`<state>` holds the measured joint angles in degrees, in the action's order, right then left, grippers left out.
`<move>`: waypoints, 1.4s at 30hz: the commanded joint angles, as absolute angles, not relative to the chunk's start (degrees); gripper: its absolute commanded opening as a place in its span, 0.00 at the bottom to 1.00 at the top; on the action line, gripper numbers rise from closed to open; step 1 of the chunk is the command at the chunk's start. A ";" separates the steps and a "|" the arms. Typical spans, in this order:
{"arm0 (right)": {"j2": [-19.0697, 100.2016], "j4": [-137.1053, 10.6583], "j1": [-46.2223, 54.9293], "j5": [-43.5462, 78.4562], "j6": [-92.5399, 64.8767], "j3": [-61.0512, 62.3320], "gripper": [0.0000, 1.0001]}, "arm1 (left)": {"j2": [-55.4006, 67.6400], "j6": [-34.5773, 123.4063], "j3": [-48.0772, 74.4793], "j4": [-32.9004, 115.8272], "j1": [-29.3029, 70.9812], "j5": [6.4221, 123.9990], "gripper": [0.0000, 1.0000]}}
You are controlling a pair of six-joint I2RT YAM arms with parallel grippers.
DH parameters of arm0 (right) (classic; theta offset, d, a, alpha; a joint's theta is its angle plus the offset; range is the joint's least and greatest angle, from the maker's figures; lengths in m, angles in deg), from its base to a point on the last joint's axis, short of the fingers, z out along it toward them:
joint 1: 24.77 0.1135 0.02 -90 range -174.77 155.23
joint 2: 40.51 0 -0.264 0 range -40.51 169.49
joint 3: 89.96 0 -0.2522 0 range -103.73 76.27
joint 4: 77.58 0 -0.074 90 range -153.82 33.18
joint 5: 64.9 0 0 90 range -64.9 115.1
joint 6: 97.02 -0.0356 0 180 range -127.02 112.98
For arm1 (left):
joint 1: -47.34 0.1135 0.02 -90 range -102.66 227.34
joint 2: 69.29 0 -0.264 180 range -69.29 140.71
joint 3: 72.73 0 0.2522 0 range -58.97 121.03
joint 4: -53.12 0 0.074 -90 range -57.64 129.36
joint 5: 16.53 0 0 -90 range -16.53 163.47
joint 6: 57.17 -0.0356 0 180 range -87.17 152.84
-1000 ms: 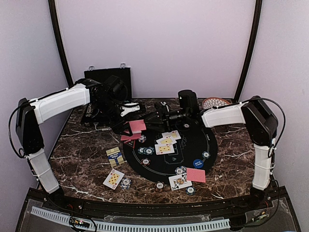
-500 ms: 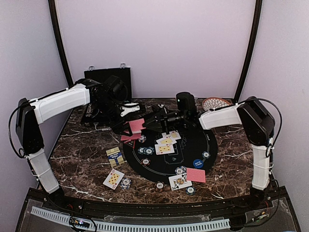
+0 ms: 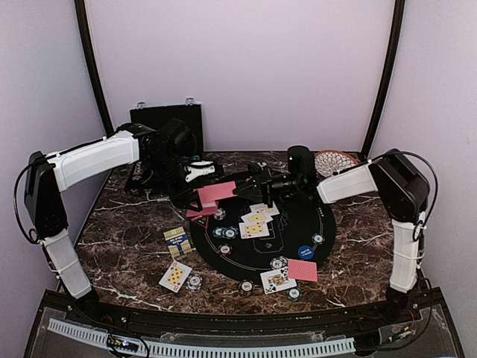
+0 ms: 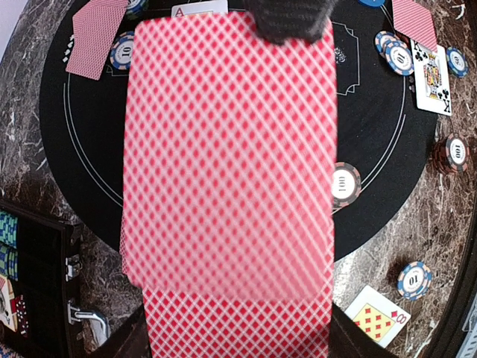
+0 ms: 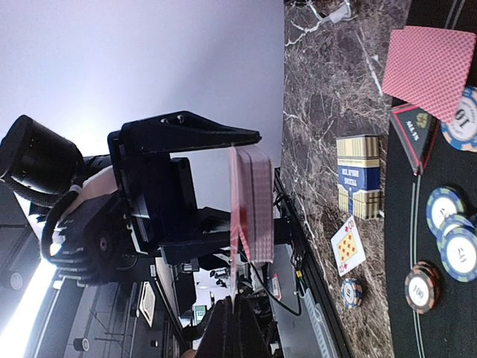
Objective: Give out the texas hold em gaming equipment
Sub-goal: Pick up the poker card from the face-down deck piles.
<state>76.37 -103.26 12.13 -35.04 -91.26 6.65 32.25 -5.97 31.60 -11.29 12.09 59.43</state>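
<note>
Dealing step, mid card pull. The left pincer (image 3: pixel 200 196) is clamped on the deck (image 3: pixel 216 193) of pinkish-red-backed cards, holding it up over the far-left rim of the round felt mat (image 3: pixel 298 224). The right pincer (image 3: pixel 244 188) reaches in from the right. In the left wrist view its black fingertip (image 4: pixel 292 19) lies over the far edge of the top card (image 4: pixel 227 149), which sits offset from the stack beneath. The right wrist view shows its fingers drawn together on a thin card edge, so I judge it is pinching that single card.

The next move calls for drawing the card straight off to the right without dragging a second one along, then laying it flat at a seat on the mat. The cards look slick, so a double pull is the likely fault.

Three face-up cards (image 3: pixel 255 222) already lie at the mat's centre, and more cards lie near and left of it. The poker chips (image 3: pixel 226 233) sit in small clusters around the mat. The blue button disc (image 3: pixel 305 252) rests on the mat's near-right part.

- **Cards:** thin glossy rectangles with rounded corners and a diamond-lattice back.
- **Chips:** small thick discs with striped edges.
- **Mat:** matte black with a fine pale ring line.
- **Worktop** (image 3: pixel 127 253): polished dark marble with white veins.
- **Card box** (image 3: pixel 177 240): blue-and-yellow cardboard, left of the mat.
- **Chip case** (image 3: pixel 168 115): hard black shell with metal latches, far left.
- **Plate** (image 3: pixel 333 159): round and patterned, far right.
</note>
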 commanded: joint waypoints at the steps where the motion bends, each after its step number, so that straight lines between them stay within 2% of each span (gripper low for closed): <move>1: 70.80 -94.80 7.08 -34.74 -80.70 9.23 0.00 | 29.52 -6.72 31.10 -11.93 12.12 59.63 0.00; 4: 69.29 -72.02 2.72 -31.23 -63.38 6.79 0.00 | 29.46 -6.69 31.18 -12.24 12.10 59.85 0.00; 8: 69.56 -54.57 -2.29 -24.76 -49.59 5.49 0.00 | 29.27 -6.61 31.44 -12.36 12.09 59.68 0.00; 14: 69.30 -51.85 -7.60 -20.92 -45.43 9.09 0.00 | 29.14 -6.54 31.55 -12.52 12.09 59.45 0.00; 24: 71.60 -45.86 -8.87 -13.89 -40.00 7.75 0.01 | 28.98 -6.58 32.06 -13.01 12.07 59.11 0.00; 27: 71.68 -42.48 -8.91 -10.39 -37.90 6.67 0.11 | 29.02 -6.54 32.15 -12.94 12.07 58.89 0.00; 31: 70.83 -39.71 -8.87 -6.69 -36.64 5.98 0.33 | 29.03 -6.63 32.41 -13.10 12.04 58.62 0.00; 37: 65.91 -38.52 -8.51 -0.79 -37.05 4.38 0.53 | 29.22 -6.49 32.77 -13.06 12.07 58.18 0.00; 42: 62.05 -42.86 -4.02 -7.26 -41.19 2.52 0.65 | 29.61 -6.24 33.52 -13.02 12.05 57.66 0.00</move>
<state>66.77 -38.65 -7.71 -3.57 -38.15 5.69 32.03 -5.97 31.66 -11.75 12.07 59.23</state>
